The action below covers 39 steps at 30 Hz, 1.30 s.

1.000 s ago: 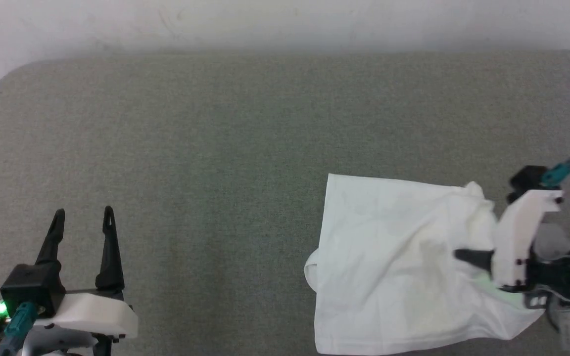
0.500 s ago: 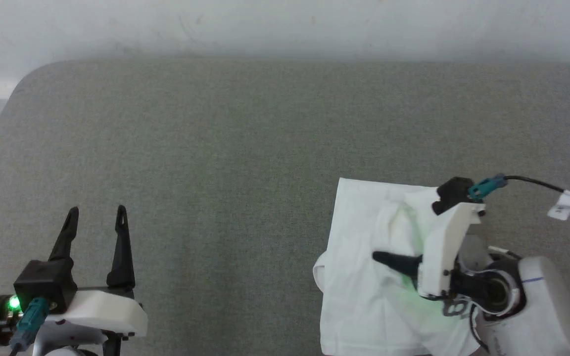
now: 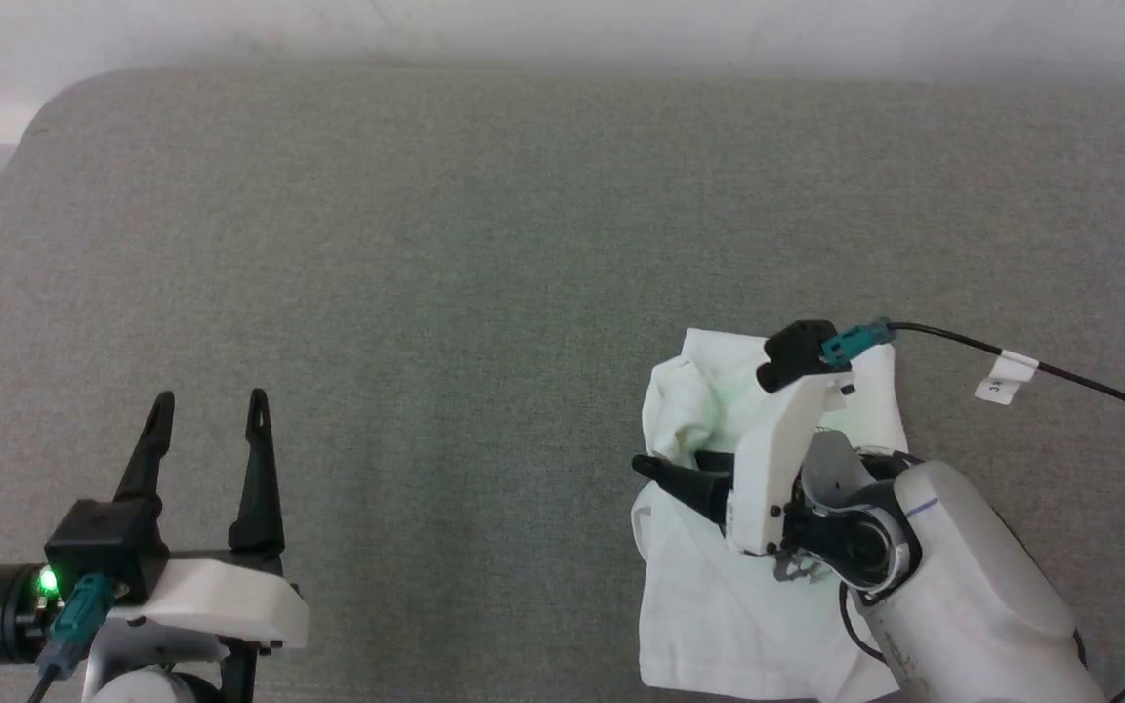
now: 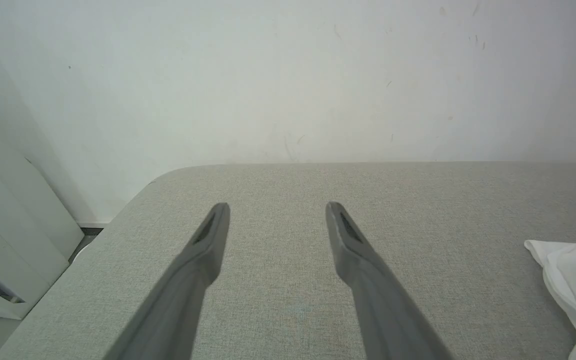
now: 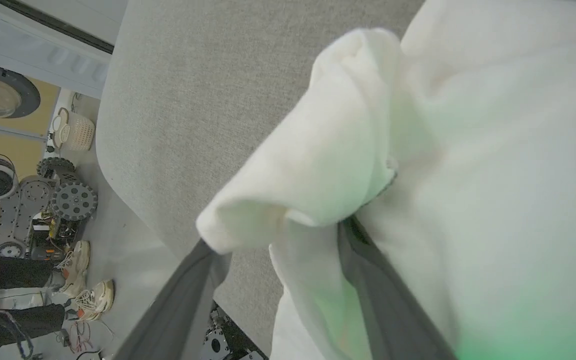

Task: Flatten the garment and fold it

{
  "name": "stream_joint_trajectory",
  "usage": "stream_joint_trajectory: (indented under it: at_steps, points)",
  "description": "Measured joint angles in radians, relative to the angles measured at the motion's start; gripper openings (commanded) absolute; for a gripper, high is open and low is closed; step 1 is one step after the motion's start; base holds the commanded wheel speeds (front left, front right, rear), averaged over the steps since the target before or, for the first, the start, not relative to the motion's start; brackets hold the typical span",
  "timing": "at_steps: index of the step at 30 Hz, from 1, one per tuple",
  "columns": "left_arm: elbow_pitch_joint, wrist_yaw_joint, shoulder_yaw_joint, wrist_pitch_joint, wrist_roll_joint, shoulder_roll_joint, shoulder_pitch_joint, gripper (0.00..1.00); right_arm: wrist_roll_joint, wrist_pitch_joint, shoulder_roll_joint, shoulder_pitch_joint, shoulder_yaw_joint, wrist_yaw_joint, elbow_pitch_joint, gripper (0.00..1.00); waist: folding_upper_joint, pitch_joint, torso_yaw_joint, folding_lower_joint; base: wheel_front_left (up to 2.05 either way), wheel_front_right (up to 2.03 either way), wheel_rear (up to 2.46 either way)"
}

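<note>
Right hand (image 5: 278, 237) wide, perhaps against garment (image 5: 468, 150)

A fold of the garment (image 5: 468, 150) covers the tips of the right claw (image 5: 278, 235)

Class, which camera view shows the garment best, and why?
Head view: most of the crumpled garment shows on the grey table. The right wrist view gives one close fold; the left wrist view, a corner.

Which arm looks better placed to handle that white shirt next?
Right. The right gripper is at the garment, jaws spread, a fold of cloth lying across them; the left gripper hangs open over the grey table, well apart from it.
</note>
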Motion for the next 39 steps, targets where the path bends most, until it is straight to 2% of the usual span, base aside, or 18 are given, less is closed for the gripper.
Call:
stream_joint_trajectory:
  at_steps: [5,11,14,18,25,31,39]
  points:
    - [0.014,0.0,0.001,-0.009,0.0,-0.003,-0.001,1.0,-0.017,-0.074,-0.002,-0.021,0.077,0.0,-0.051,1.0,0.0,0.004,0.0,0.0,0.0,0.0,0.0]
    - [0.023,0.001,0.001,-0.009,-0.002,-0.002,0.001,1.0,-0.179,-0.14,-0.015,-0.026,0.168,0.0,-0.231,1.0,0.0,-0.016,-0.011,-0.0001,0.0,0.0,0.0]
    - [0.023,0.002,0.0,-0.003,-0.002,0.0,0.002,1.0,-0.252,-0.214,-0.053,-0.009,0.152,0.0,-0.326,1.0,0.0,-0.029,-0.018,-0.0001,0.0,0.0,0.0]
    - [0.022,0.013,0.001,0.006,-0.002,0.005,0.007,1.0,-0.338,-0.312,-0.1,0.062,0.076,0.0,-0.416,1.0,0.0,-0.044,-0.03,-0.0001,0.0,0.0,0.0]
    - [0.022,0.047,0.003,0.019,0.004,0.02,0.026,1.0,-0.448,-0.49,-0.145,0.203,-0.132,0.0,-0.52,1.0,0.0,-0.073,-0.046,-0.0001,0.0,0.0,0.0]
    - [0.013,0.072,0.016,0.019,0.008,0.038,0.044,1.0,-0.479,-0.549,-0.158,0.334,-0.315,0.0,-0.573,1.0,0.0,-0.085,-0.059,-0.0001,0.0,0.0,0.0]
    - [0.009,0.082,0.034,0.016,0.006,0.053,0.086,1.0,-0.513,-0.553,-0.155,0.472,-0.441,0.0,-0.649,1.0,0.0,-0.092,-0.078,-0.0002,0.0,0.0,0.0]
